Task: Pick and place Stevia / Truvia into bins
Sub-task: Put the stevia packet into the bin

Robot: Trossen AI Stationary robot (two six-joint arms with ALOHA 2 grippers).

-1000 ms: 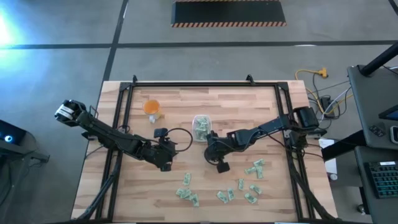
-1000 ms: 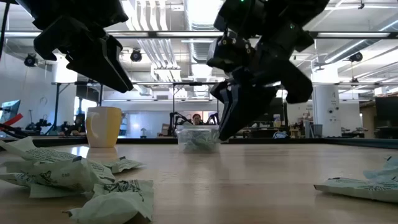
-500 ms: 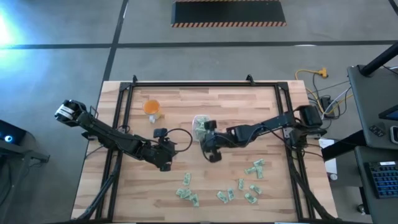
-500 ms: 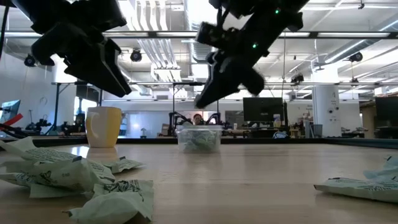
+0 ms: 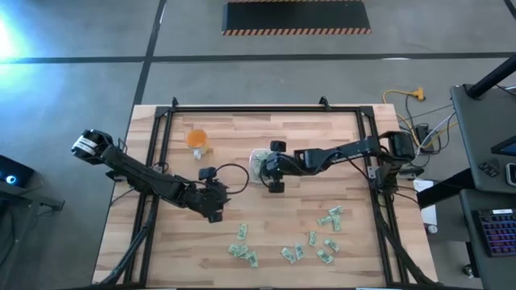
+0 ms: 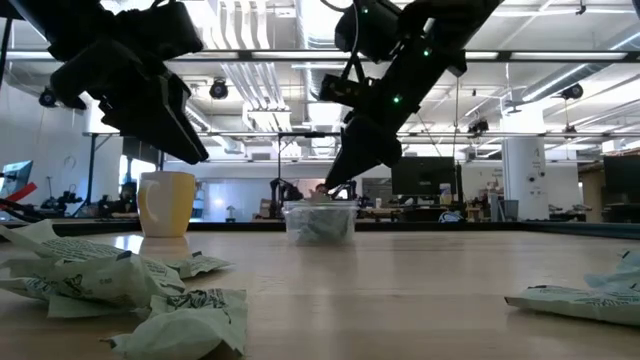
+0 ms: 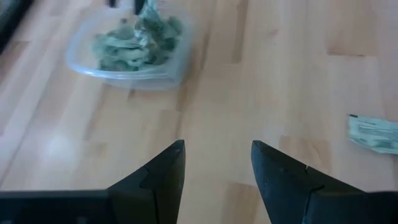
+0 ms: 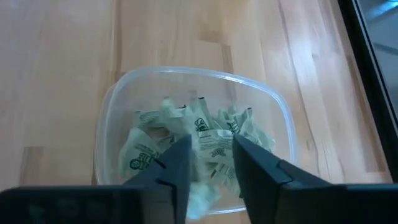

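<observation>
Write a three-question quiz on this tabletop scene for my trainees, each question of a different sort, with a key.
1. True or false: the clear container already holds sachets.
2. Which gripper is above the container? A) left gripper B) right gripper
3. Fill in: the orange cup stands on the container's ____ side in the high view.

Key: 1 true; 2 B; 3 left. Loose sachets lie on the table's near part, and the left gripper waits open over bare wood.
</observation>
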